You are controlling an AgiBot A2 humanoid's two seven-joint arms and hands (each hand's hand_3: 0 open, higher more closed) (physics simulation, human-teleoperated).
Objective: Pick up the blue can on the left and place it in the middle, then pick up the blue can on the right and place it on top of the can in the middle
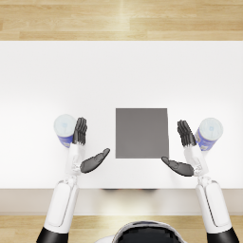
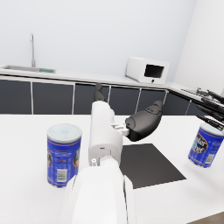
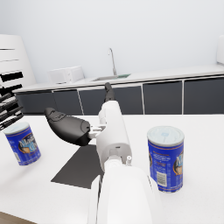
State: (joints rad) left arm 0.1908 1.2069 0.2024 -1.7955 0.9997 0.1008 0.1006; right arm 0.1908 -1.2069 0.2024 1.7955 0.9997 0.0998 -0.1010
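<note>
A white table (image 1: 121, 71) carries a dark grey square mat (image 1: 142, 132) at its middle, with one blue can on each side. The left blue can (image 1: 65, 129) stands upright on the table well to the left of the mat, its pale lid facing up; in the left wrist view it shows a blue label with white print. The left hand (image 1: 85, 147) is just beside this can on the side toward the mat, fingers spread apart and thumb reaching toward the mat, holding nothing; from above the fingers look very near the can's side, but whether they touch cannot be told. The right blue can (image 1: 209, 133) stands upright well to the right of the mat. The right hand (image 1: 184, 152) mirrors the other, released with fingers apart, just beside its can and grasping nothing. Behind the table, the wrist views show a counter with dark cabinets (image 2: 52, 97), a sink tap (image 2: 32, 49) and a white microwave (image 2: 147, 70).
</note>
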